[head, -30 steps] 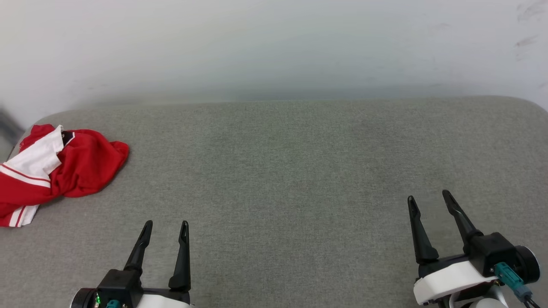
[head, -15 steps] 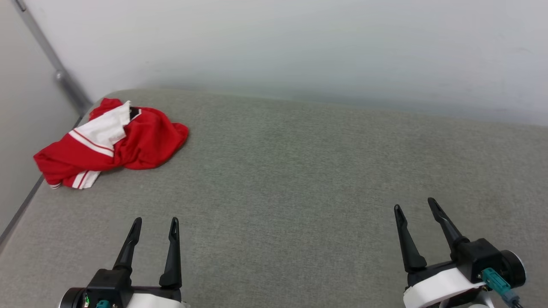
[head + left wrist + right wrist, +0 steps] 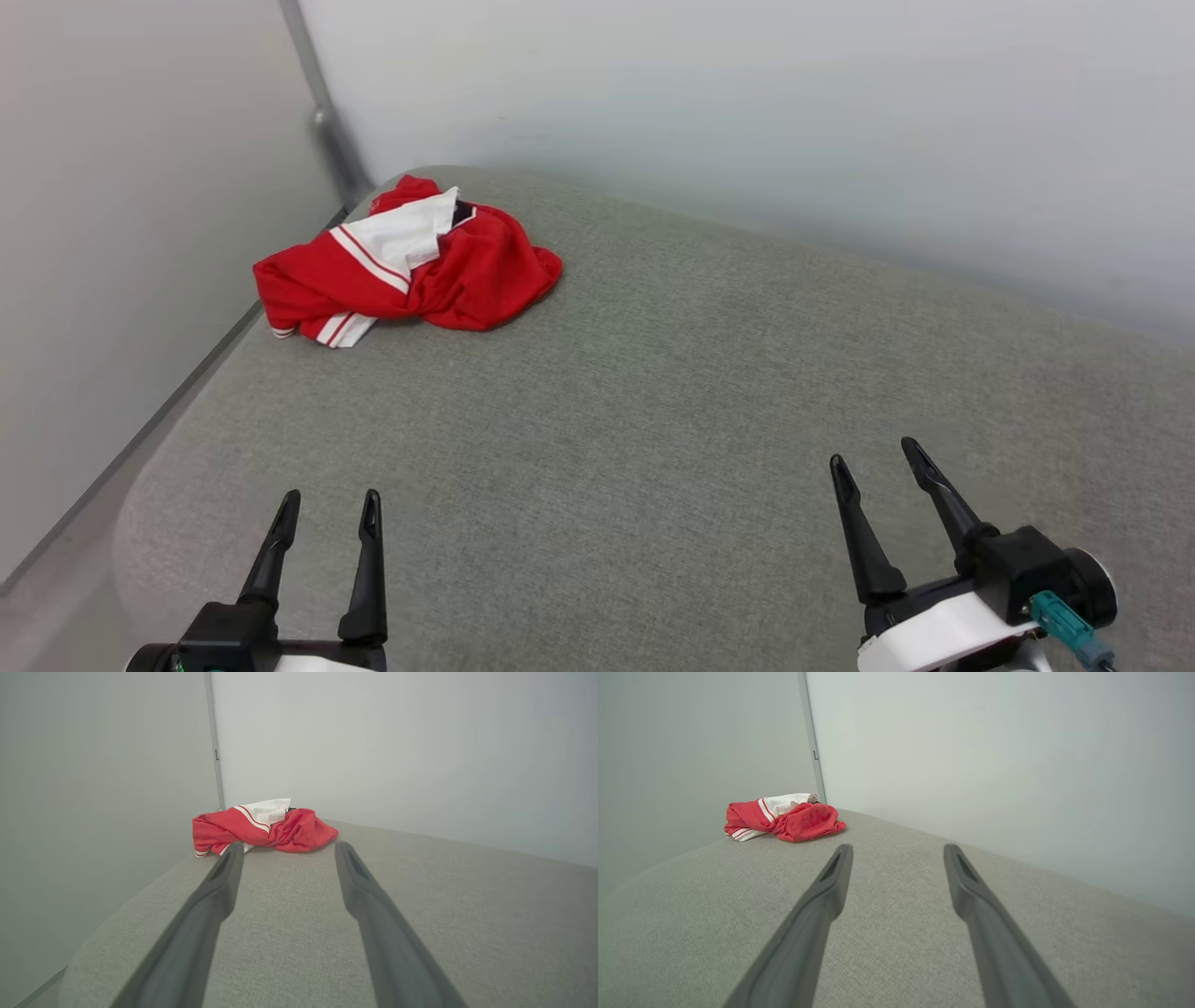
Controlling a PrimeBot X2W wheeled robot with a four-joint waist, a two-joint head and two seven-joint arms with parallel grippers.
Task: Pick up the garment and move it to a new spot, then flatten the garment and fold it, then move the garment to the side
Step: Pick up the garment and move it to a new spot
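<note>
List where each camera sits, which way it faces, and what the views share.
Head view: on the head, looking down and forward over the grey cushion; left gripper and right gripper, both open, at the bottom.
Left wrist view: along its own fingers, toward the garment straight ahead.
Right wrist view: along its own fingers; garment ahead to the left.
Shared: all three show the garment by the wall corner.

One red-and-white garment (image 3: 411,266) lying on one grey cushioned surface (image 3: 653,420), two grippers pointing across it, one left gripper (image 3: 331,499) and one right gripper (image 3: 874,455), each showing two dark fingers (image 3: 364,560), four altogether, two pale walls (image 3: 121,187) meeting at one corner strip (image 3: 313,84)
</note>
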